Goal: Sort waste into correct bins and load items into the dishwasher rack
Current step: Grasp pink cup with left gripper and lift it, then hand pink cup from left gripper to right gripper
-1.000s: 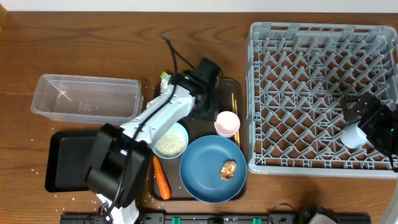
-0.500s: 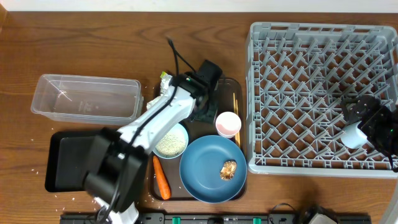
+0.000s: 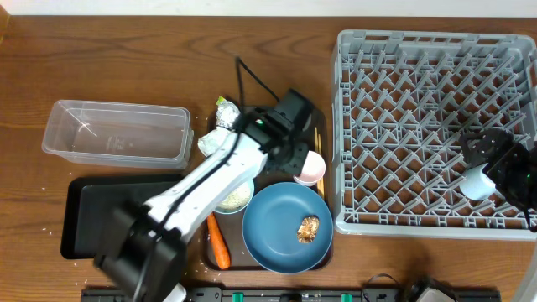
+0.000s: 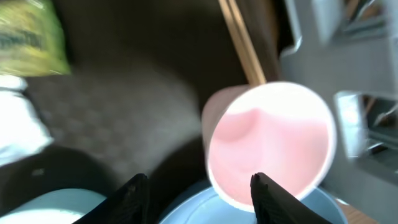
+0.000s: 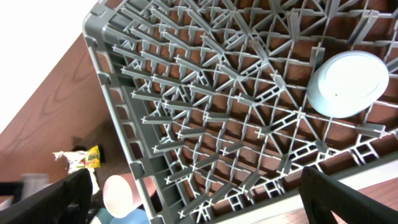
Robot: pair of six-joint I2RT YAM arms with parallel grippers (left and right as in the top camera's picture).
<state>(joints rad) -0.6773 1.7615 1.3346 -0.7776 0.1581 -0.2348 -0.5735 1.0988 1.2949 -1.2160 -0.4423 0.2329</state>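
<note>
Left hand (image 4: 196,198) part open over pink cup (image 4: 267,146); right hand (image 5: 199,202) spread wide above rack (image 5: 205,93).

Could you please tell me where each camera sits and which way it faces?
Overhead: above the table, facing straight down on the brown tray, dishwasher rack, left arm and right arm.
Left wrist: on the left arm, facing down at the pink cup; left end effector at the bottom edge.
Right wrist: on the right arm, facing across the rack floor and an upturned cup; right end effector spans the bottom corners.
Shared: all three show the pink cup.
</note>
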